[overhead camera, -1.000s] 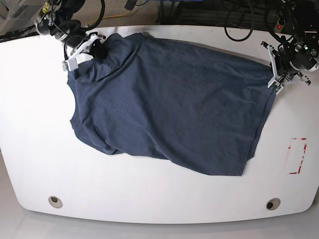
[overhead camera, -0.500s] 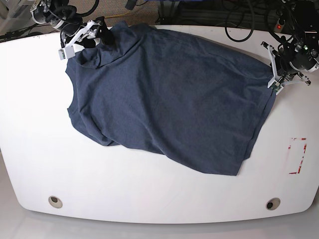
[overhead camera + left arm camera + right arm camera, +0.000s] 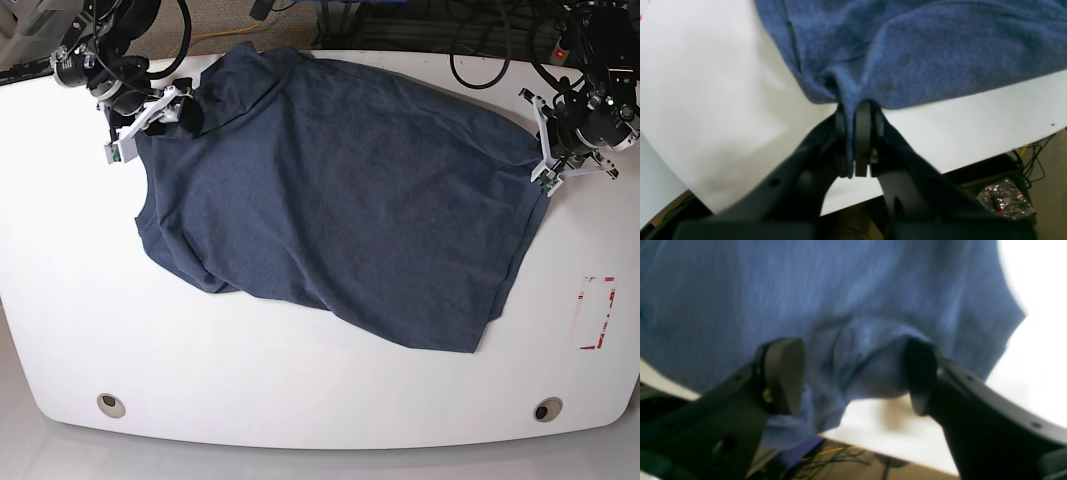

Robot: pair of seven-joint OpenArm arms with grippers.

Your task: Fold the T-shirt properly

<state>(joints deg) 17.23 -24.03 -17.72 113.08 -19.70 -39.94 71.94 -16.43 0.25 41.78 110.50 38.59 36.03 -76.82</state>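
While the T-shirt (image 3: pixel 340 190) lies spread, its lettering seems hidden.

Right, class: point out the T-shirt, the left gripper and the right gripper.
T-shirt (image 3: pixel 340 200), base view, middle of the cloth.
Left gripper (image 3: pixel 853 138), left wrist view, between fingertips pinching the hem.
Right gripper (image 3: pixel 853 373), right wrist view, between its open fingertips.

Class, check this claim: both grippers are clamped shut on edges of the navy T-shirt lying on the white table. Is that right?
Not quite. Only the left gripper is shut on the T-shirt. The right wrist view shows the right gripper with jaws wide apart, gripping nothing. The shirt does lie on the white table.
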